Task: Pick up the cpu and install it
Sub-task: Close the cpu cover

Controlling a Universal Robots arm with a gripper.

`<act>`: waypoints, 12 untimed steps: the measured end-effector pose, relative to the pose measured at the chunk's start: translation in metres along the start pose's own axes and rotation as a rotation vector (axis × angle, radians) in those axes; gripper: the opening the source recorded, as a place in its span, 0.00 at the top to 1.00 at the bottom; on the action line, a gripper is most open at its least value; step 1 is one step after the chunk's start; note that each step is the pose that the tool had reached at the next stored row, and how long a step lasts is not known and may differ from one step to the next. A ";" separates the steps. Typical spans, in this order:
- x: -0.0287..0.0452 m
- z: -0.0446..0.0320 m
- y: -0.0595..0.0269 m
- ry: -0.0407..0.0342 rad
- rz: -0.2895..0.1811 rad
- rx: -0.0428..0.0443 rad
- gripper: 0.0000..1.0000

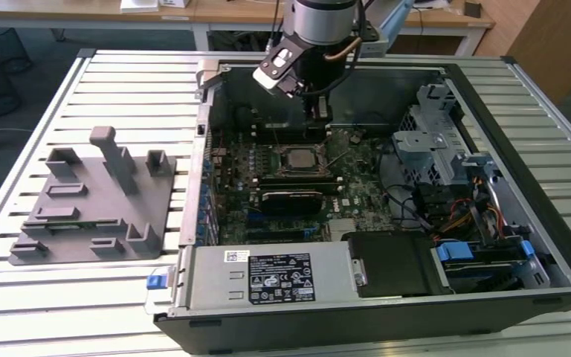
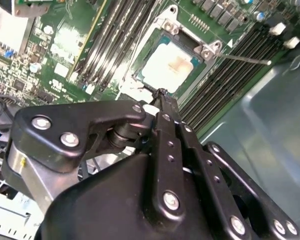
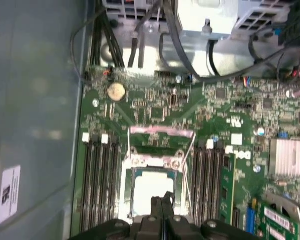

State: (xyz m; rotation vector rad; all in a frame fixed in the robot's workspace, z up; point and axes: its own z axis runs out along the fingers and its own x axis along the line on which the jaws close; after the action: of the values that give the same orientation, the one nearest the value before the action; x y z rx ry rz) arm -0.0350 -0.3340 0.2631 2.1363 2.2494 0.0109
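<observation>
1. Placing the cpu (image 2: 172, 67): lying flat inside the socket (image 3: 131, 162), pale metal top up and square to the frame in both wrist views.
2. Reading the gripper (image 2: 162, 94): hovering over the near edge of the socket, with the fingers (image 2: 167, 130) drawn narrow, pressed one against the other and holding nothing.
3. Judging the step: probably past pick-up and placement, somewhere in the tail of the install. Impossible to tell from here whether the chip is fully bedded on its contacts.
4. Noting the hold-down: what looks like the load plate (image 3: 162, 131) swung up and open, and the thin retention lever (image 2: 245, 59) standing free beside the socket. Not clamped yet, by the look of it.
5. Weighing any further motion: calls for a straight path clear of the raised plate, the lever and the memory slots (image 2: 122, 40) crowding both sides. Calls also for no sideways drag across the chip top, since nothing pins it down.
6. Setting the scene from the exterior view: open computer case (image 1: 365, 320) lying on a slatted surface (image 1: 27, 297), with a grey fixture tray (image 1: 87, 223) well apart on the exterior view's left, a green memory module sitting in it.
</observation>
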 end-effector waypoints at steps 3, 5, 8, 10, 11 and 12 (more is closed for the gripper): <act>-0.0006 0.0003 0.0102 -0.0001 0.000 0.0027 0.89; -0.0009 0.0006 0.0167 0.0000 0.000 0.0039 0.89; -0.0012 0.0000 0.0207 -0.0003 0.000 0.0045 0.89; -0.0012 -0.0031 0.0208 0.0000 0.000 0.0042 0.89; -0.0012 -0.0047 0.0209 0.0000 0.000 0.0042 0.89; -0.0013 -0.0055 0.0211 0.0001 0.000 0.0042 0.89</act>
State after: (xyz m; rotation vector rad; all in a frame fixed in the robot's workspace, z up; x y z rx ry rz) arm -0.0141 -0.3340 0.2693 2.1384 2.2515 0.0063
